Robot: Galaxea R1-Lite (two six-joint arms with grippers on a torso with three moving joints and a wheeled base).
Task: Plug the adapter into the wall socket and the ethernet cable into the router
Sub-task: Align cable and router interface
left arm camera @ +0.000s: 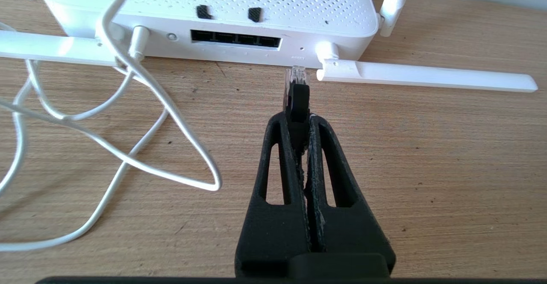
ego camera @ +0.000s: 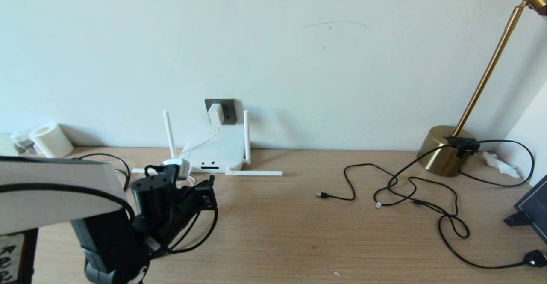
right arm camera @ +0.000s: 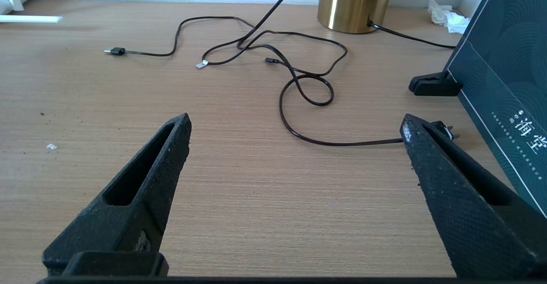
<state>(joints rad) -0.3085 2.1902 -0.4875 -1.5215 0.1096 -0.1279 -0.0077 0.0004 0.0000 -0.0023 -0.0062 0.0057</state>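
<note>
Adapter (ego camera: 216, 113) already seated in wall socket (ego camera: 226, 106), thin white cord trailing down to router (ego camera: 216, 151) on desk (ego camera: 299, 232). First half judged done. Left pincer (left arm camera: 298, 121) clenched on ethernet cable (left arm camera: 298, 100), clear plug tip just short of router's front edge, seemingly offset to one side of port row (left arm camera: 235, 41); exact alignment hard to judge. Insertion left. Right pincer (right arm camera: 295, 123) released, jaws wide, idle over bare desk near loose thin black cables (right arm camera: 299, 78).
</note>
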